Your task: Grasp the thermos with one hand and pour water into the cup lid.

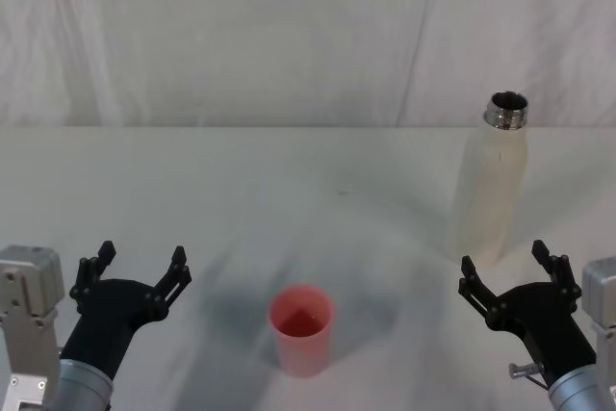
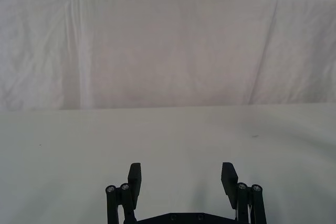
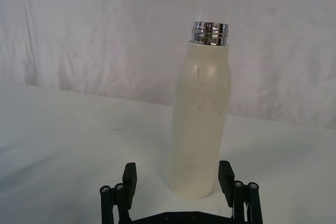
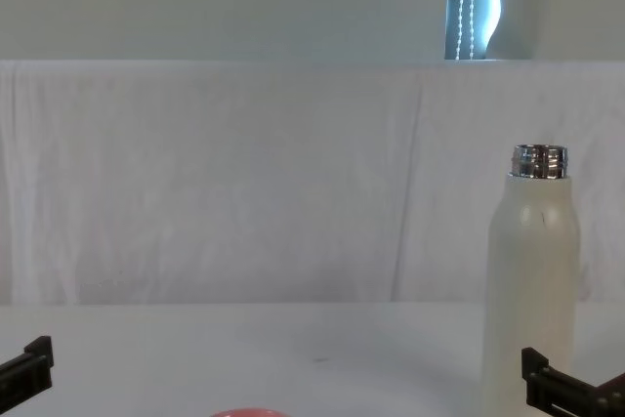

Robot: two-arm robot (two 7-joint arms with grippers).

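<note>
We see the thermos [image 1: 494,183] upright, uncapped, on the table [image 1: 289,170]. Right gripper [image 1: 507,269] sits just before it, jaws wide, empty. Cup lid [image 1: 301,327] stands left of the thermos; left gripper [image 1: 135,265] beyond, open, empty.

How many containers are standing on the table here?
2: the thermos stands upright at far right, ahead of the open right gripper; the cup lid sits near centre.
</note>
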